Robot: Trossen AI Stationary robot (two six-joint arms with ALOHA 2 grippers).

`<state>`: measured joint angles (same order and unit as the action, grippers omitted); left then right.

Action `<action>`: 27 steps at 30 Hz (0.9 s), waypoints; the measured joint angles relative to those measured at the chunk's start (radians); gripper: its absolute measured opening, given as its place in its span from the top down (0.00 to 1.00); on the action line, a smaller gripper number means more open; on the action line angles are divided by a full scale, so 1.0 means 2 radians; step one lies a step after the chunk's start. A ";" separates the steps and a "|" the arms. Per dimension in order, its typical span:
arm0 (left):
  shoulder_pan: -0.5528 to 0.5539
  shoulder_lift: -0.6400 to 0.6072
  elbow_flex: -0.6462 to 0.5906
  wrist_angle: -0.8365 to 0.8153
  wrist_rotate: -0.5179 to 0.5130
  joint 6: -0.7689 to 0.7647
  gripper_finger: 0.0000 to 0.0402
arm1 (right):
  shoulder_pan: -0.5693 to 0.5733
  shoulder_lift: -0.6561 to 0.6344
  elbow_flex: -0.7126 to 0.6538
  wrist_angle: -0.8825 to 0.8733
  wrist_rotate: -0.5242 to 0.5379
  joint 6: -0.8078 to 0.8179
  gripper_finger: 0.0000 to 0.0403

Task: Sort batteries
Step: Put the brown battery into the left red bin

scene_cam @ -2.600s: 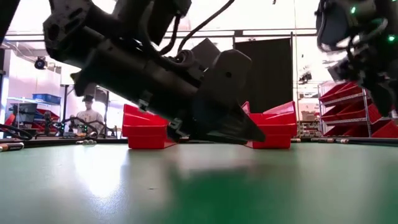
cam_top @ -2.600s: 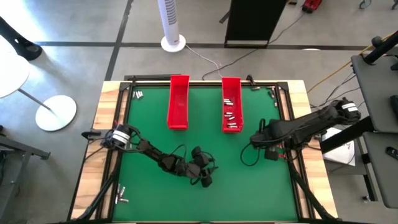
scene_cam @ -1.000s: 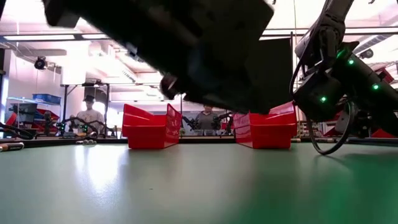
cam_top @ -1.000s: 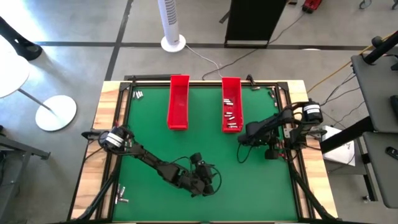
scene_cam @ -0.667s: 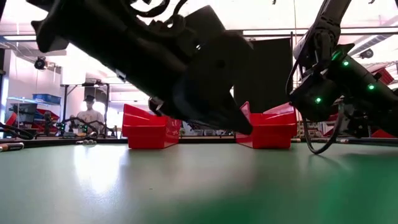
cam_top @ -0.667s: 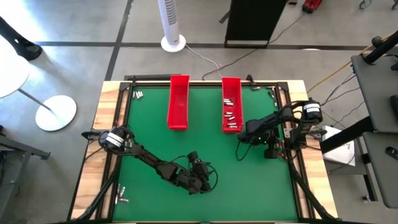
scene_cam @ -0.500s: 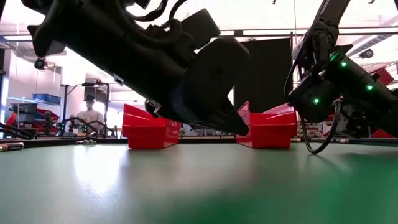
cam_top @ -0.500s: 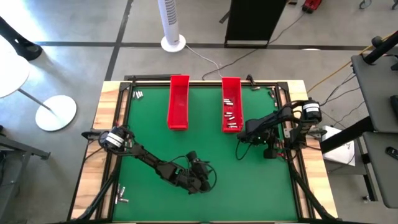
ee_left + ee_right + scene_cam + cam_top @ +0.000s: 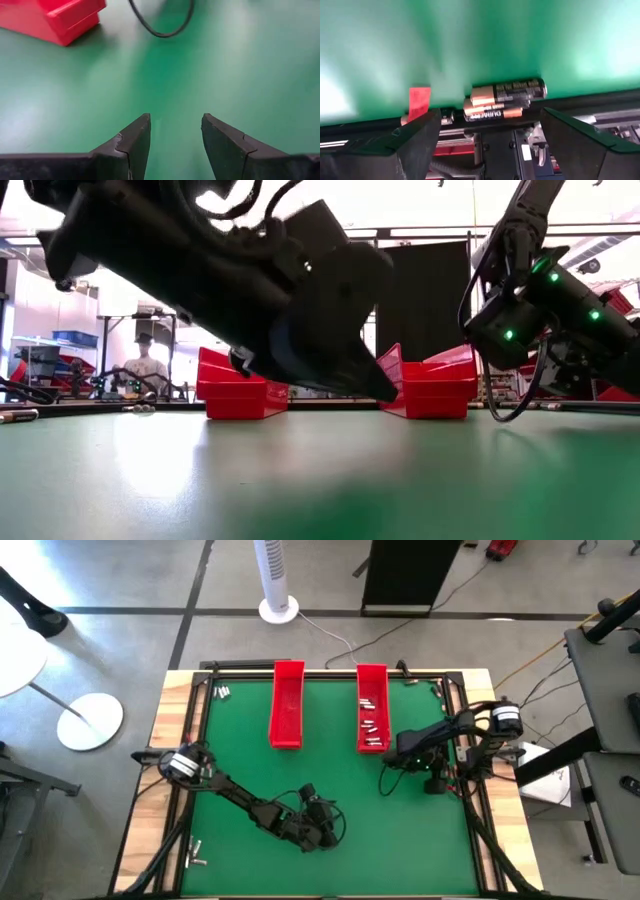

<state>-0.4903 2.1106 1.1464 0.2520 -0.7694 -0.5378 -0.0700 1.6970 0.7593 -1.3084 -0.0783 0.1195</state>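
Observation:
My left gripper hovers open and empty over the near middle of the green mat; its wrist view shows only bare mat between the fingers. My right gripper is open and empty right of the right red tray, which holds several batteries. The left red tray stands beside it. In the right wrist view the fingers stand wide apart. Ahead of them, black-and-copper batteries lie on their sides at the mat's edge against the black frame.
Loose batteries lie in the far left corner, the near left corner and the far right corner. A black cable hangs from my right arm near a red tray corner. People sit in the room behind.
My left gripper has tipped its fingers down toward the mat and shifted slightly toward the table's left edge. My right arm has come down and opened its gripper wider. Both grippers stay empty.

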 joint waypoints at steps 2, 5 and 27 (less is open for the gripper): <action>-0.002 -0.005 0.006 0.000 0.006 0.011 0.61 | 0.000 -0.018 0.000 -0.006 0.000 0.002 0.17; -0.002 -0.016 0.023 -0.011 0.016 0.043 0.61 | 0.001 -0.052 0.000 -0.006 0.001 0.006 0.15; 0.017 -0.040 0.199 -0.074 0.061 0.182 0.61 | -0.001 -0.183 -0.006 0.020 0.034 0.058 0.18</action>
<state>-0.4564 2.0301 1.5439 0.1031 -0.6467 -0.1734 -0.0717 1.3304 0.7479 -1.2693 -0.0100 0.2358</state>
